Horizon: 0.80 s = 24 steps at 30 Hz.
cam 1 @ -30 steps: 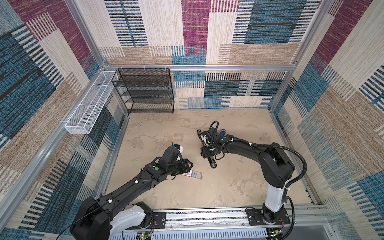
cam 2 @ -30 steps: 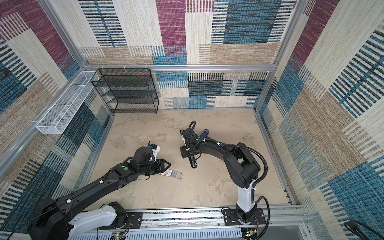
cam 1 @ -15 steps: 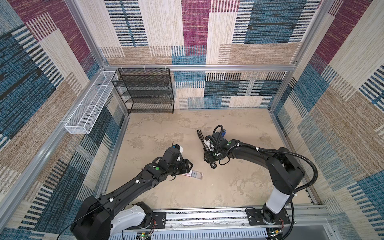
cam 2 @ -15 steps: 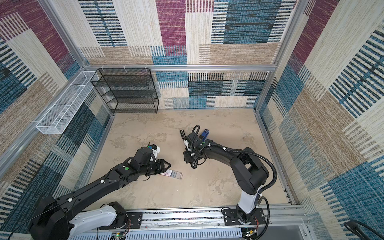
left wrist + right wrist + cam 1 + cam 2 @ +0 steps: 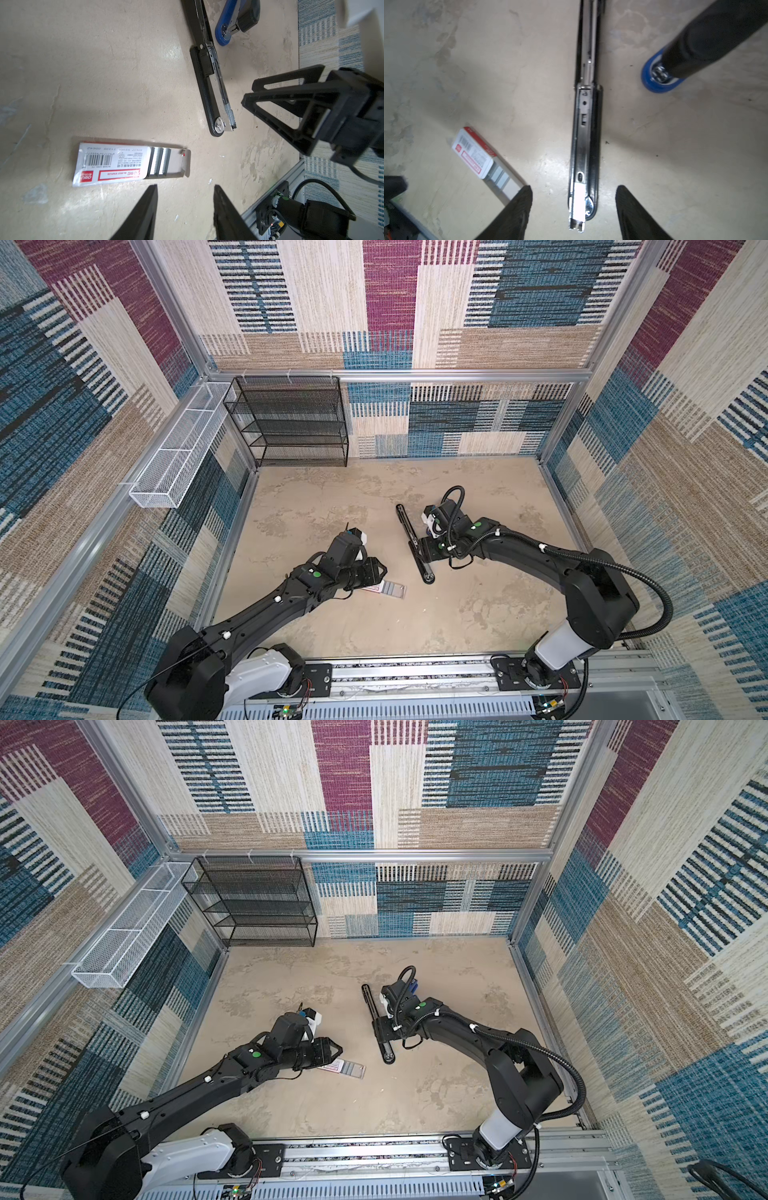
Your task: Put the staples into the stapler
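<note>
Since a second before, the right arm had swung its elbow out toward the right edge of the table, while the left arm had stayed put.

In both top views, the stapler lay open and flat near the middle of the table. The right gripper hung just over it. The staples lay nearer the front edge, with the left gripper just beside them.

In the left wrist view, the left fingers stood apart with nothing between them. The staples were grey strips in a clear tray, half out of a white-and-red box.

In the right wrist view, the right fingers stood apart, one on each side of the stapler, not touching it. A blue thing lay near.
</note>
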Motion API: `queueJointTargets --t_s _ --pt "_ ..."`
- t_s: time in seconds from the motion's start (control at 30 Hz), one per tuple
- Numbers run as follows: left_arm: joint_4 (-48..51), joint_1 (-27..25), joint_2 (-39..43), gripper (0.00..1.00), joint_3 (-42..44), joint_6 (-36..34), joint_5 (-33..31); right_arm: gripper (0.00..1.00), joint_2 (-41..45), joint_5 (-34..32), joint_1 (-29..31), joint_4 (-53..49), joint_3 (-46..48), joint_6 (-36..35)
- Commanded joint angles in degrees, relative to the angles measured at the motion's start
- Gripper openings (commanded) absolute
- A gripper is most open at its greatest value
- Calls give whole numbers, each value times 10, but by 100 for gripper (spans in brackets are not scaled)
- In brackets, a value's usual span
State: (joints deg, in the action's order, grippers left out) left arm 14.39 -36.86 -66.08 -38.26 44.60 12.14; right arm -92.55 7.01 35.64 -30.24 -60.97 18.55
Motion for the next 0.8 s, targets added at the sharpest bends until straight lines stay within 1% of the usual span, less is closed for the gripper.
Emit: queueJointTargets --t_s 0.0,0.07,0.17,0.3,0.37,0.43,0.57,0.67,0.77 --pt "-2 0 -1 48 -6 0 -12 67 -19 20 0 36 8 9" --pt "-2 0 -1 48 -6 0 -13 66 -35 41 0 51 6 14" --pt "1 0 2 48 -4 2 -16 61 -59 69 0 72 0 17" --pt "4 0 10 48 1 2 -23 52 -97 87 0 87 -27 16" --pt "5 0 12 48 3 3 -25 47 -120 87 -1 87 -47 16" --pt "7 1 15 48 4 3 -27 41 -146 71 0 83 -72 17" --pt "10 1 22 48 9 4 -31 36 -191 36 -1 80 -118 21" --pt "14 1 28 48 13 5 -33 32 -222 30 -2 79 -159 28" --pt "19 1 34 48 13 5 -37 31 -245 23 -3 77 -195 36"
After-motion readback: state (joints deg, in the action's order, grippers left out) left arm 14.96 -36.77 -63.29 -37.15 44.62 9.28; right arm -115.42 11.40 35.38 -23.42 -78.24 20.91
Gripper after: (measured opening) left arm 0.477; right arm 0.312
